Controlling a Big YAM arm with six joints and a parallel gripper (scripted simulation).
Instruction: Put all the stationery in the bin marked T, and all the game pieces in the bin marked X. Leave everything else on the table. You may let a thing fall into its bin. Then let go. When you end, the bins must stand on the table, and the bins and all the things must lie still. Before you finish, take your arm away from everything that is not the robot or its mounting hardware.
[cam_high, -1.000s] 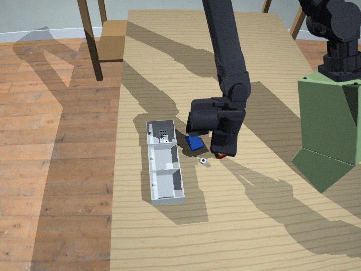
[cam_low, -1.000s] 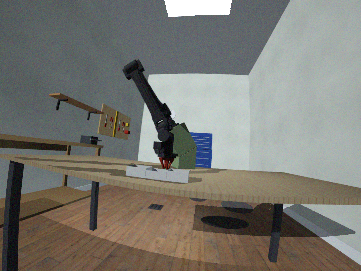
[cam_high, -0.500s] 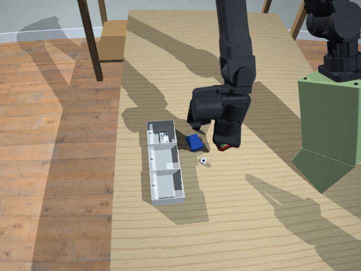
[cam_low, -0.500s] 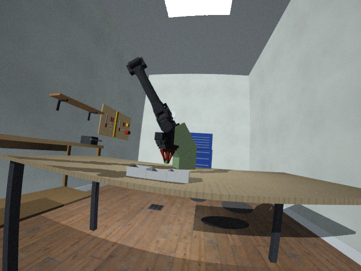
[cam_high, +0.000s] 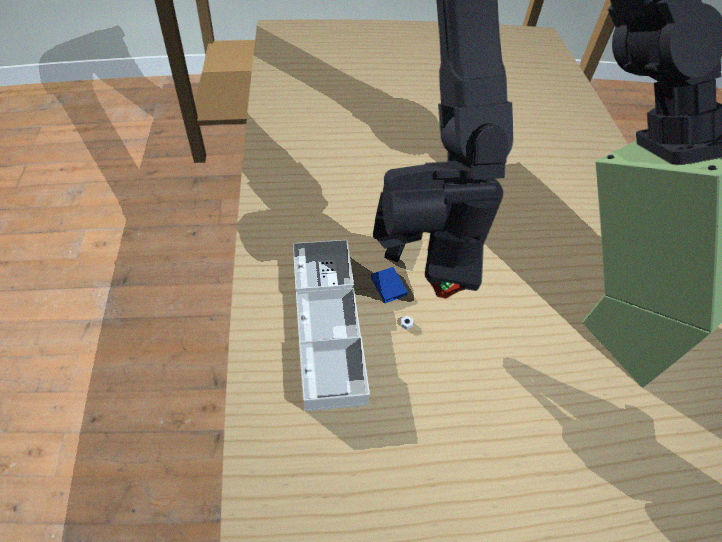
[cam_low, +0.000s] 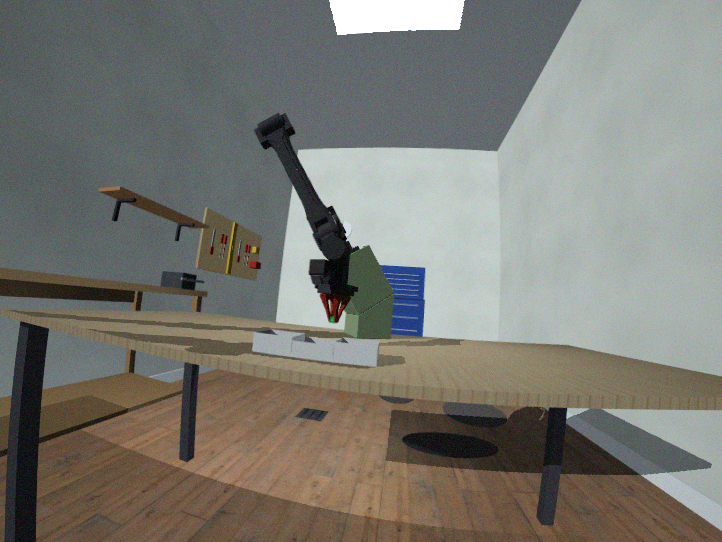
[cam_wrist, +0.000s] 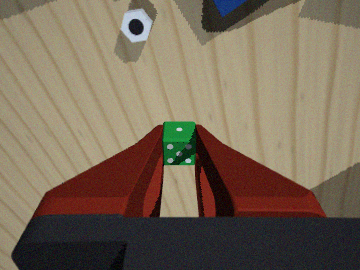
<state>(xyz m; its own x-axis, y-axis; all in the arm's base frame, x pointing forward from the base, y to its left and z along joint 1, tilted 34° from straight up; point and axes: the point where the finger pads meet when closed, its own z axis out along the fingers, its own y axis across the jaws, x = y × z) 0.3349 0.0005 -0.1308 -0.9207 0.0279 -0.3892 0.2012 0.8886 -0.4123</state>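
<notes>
The dark arm (cam_high: 469, 87) reaches down from its elbow (raised high in the exterior view), wrist bent, the red end effector (cam_wrist: 179, 150) pointing downward, clamped on a green die (cam_wrist: 179, 143) above the surface (cam_high: 466, 408).
</notes>
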